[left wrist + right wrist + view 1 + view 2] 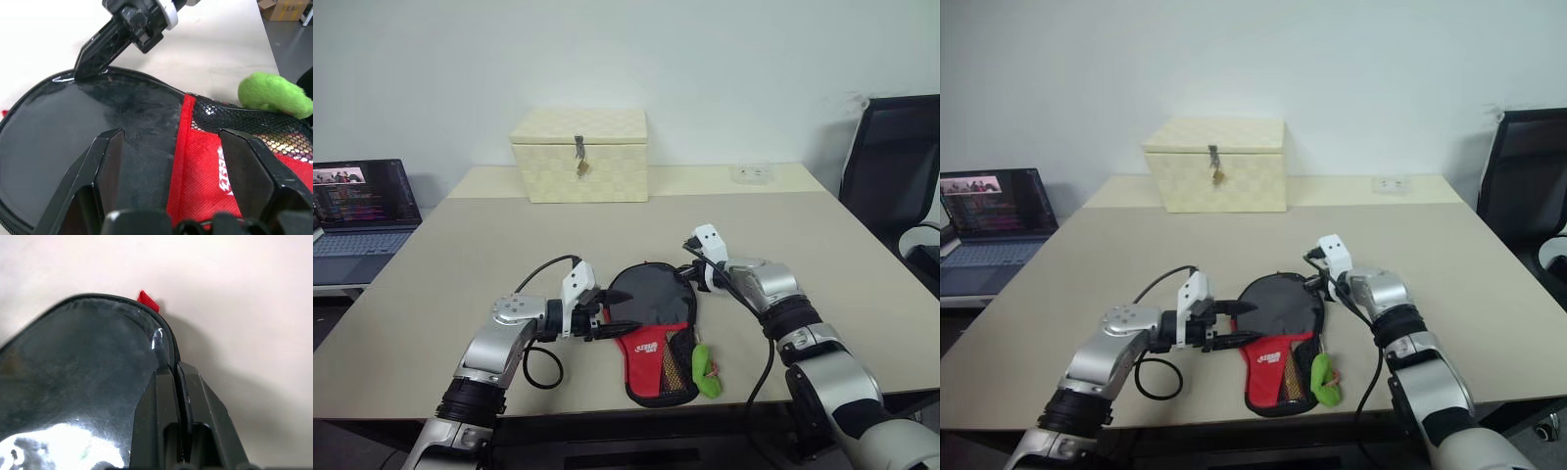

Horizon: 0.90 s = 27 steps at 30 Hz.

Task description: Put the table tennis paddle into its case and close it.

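Note:
The case (651, 333), a black pouch with a red panel (200, 176) and mesh pocket, lies flat near the table's front edge. Its fluffy green zipper tag (705, 370) rests at its near right. My left gripper (623, 311) is open, and its fingers (105, 166) hang over the case's left side where black meets red. My right gripper (175, 366) is shut, with its tips touching the round black end's far right rim (80, 74). The rim shows between them. A small red tab (147, 301) sticks out from that rim. The table tennis paddle is hidden.
A cream woven latched box (579, 155) stands at the back of the beige table (489, 245). An open laptop (362, 211) is off the left side. A black office chair (896, 186) is at the right. A small clear item (751, 173) lies at the back right.

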Available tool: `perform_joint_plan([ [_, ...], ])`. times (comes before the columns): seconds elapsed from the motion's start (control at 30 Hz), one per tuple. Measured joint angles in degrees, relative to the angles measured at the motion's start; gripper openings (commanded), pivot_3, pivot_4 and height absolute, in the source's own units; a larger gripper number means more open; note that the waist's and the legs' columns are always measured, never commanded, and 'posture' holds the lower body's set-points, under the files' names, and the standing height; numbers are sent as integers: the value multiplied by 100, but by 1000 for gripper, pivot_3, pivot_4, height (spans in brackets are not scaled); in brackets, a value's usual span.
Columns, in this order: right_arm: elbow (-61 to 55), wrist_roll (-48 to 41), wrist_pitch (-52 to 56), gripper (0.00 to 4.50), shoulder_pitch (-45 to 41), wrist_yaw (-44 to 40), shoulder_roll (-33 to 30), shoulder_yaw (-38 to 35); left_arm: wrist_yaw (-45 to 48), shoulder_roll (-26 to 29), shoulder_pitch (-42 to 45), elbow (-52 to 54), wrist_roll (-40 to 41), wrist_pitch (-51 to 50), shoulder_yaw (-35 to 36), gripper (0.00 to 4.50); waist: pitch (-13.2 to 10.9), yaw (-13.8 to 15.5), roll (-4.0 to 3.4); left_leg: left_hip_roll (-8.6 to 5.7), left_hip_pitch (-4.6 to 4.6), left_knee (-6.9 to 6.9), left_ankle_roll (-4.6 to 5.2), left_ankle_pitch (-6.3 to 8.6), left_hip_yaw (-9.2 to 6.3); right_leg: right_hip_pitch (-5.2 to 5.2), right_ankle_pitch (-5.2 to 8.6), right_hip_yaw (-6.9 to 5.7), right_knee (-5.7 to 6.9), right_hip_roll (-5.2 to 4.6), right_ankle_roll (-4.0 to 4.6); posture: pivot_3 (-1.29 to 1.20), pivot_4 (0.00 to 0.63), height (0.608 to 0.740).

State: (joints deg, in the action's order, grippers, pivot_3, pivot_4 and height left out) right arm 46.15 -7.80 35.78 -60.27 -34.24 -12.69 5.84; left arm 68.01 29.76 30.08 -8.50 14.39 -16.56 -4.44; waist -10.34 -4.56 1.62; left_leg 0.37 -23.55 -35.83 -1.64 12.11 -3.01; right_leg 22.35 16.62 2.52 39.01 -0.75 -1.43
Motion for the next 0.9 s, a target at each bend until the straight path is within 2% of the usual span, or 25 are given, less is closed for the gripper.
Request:
perform_joint_plan([
  [0.03,64,12,-47,19,-6,-1,14,-6,-3,-4,1,-23,-1,31,-10,3353,0,0,0,0,0,0,0,0,-1,0,0,0,0,0,0,0,150,740],
  [0.13,195,33,-155,680,-28,107,65,-68,-14,-90,70,-233,-30,184,-93,3353,-1,1,-1,1,1,-3,0,0,-5,0,-1,-4,4,0,2,0,150,740],
  [0.33,-145,-72,89,2699,-31,235,129,-379,6,-424,745,-1280,-235,791,-312,3353,-9,39,-15,-2,-2,-10,-1,-1,-4,-1,-3,-7,5,5,4,0,150,740],
  [0.53,-2597,-532,1325,2699,486,514,-80,-782,121,-914,1579,-2811,-563,1646,-498,3353,-13,170,-21,-2,-40,-11,0,-1,-4,30,-3,-15,2,4,4,0,150,740],
  [0.67,-4975,-1065,2699,2699,1739,533,-750,-1005,304,-1157,1933,-3746,-843,2300,-662,3353,-14,298,-23,-15,-61,-14,0,0,-4,38,-1,-24,-3,15,1,0,150,740],
  [0.77,-6222,-1584,3787,2699,2370,473,-1152,-1479,428,-1199,1972,-4290,-990,2608,-661,3353,-19,292,-31,-24,-83,-25,1,-1,-5,62,-3,-15,8,9,-4,0,150,740],
  [0.9,-7641,-2270,5063,2699,2675,437,-1154,-2146,531,-1391,2180,-4689,-1149,2976,-671,3353,-18,270,-31,-19,-80,-27,5,-3,-5,60,-4,-17,13,19,-4,0,150,740],
])
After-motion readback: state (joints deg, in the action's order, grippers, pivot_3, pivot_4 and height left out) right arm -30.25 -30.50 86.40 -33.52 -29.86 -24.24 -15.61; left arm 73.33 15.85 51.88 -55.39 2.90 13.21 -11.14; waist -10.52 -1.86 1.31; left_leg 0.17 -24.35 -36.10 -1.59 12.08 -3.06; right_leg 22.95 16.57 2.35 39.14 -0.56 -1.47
